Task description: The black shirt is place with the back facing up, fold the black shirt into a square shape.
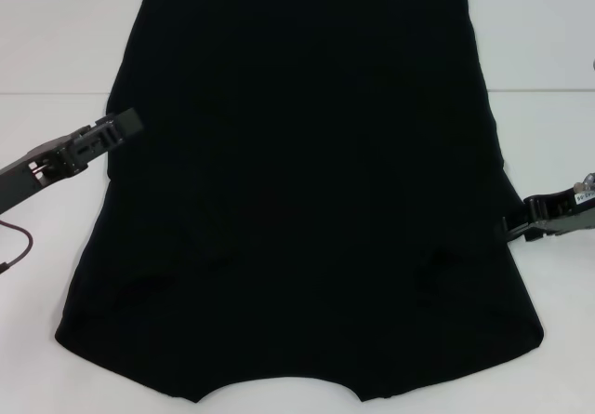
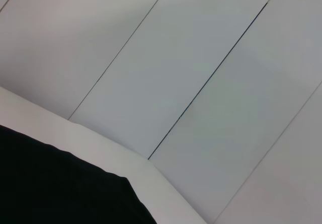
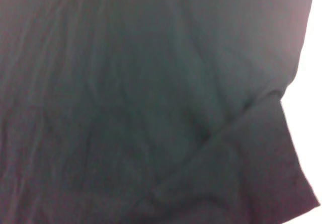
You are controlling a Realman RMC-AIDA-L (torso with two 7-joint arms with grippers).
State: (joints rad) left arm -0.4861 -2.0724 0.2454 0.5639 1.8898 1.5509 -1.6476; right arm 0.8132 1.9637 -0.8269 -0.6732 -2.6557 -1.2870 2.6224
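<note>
You had one shirt [image 1: 307, 191] in front of you, spread flat on the white table [image 1: 56, 23] with its plain side up, the collar notch at the near edge and the hem at the far edge; no lettering showed on it. Both sleeves looked already tucked in over the body (faint diagonal ridges near the lower left and lower right suggested this), so I judged that the side folds were done and the lengthwise fold was the step in hand. Your left gripper [image 1: 128, 123] sat at the shirt's left edge about halfway up, its tip raised well above the cloth; I could not tell whether its fingers were parted or closed. Your right gripper [image 1: 517, 222] sat at the right edge, a little nearer to you than the left, and there too I could not tell whether it was clenched or released, nor whether either held any fabric. The right wrist view was filled with wrinkled black cloth and one folded edge; the left wrist view showed only a corner of the shirt, the table and a panelled wall [image 2: 201, 58]. The next move, as I judged it, called for both grippers to pinch matching edge points and carry one end over the other evenly, keeping the edges level. The count: one shirt, two grippers, one table.
</note>
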